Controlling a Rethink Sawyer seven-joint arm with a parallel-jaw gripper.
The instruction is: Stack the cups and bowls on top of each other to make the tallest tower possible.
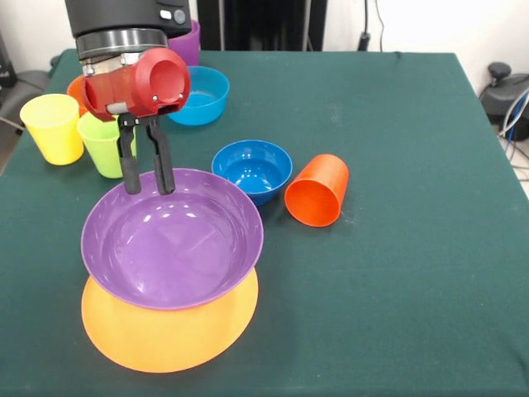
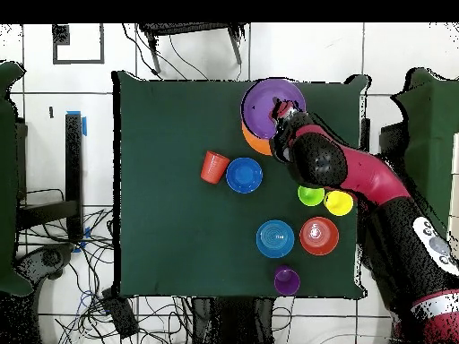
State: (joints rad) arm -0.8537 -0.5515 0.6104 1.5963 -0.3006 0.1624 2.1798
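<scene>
The wide purple bowl (image 1: 169, 248) (image 2: 267, 100) sits slightly off-centre on the flat yellow-orange plate (image 1: 165, 335) (image 2: 255, 141) at the table's front left. My gripper (image 1: 147, 184) (image 2: 280, 115) hangs high above the purple bowl. It is open, with both fingertips over the inside of the bowl. The orange-red cup (image 1: 316, 190) (image 2: 213, 167) lies on its side next to the dark blue bowl (image 1: 252, 169) (image 2: 244, 175). The yellow cup (image 1: 54, 126) (image 2: 339, 202) and the lime green cup (image 1: 103, 145) (image 2: 310, 194) stand upright at the left. No lime green bowl shows.
The light blue bowl (image 1: 202, 95) (image 2: 275, 238) and the small orange bowl (image 1: 77, 88) (image 2: 318, 235) sit behind the arm. The purple cup (image 1: 187, 43) (image 2: 287, 280) stands at the far edge. The dark green cloth (image 1: 413, 248) covers the table.
</scene>
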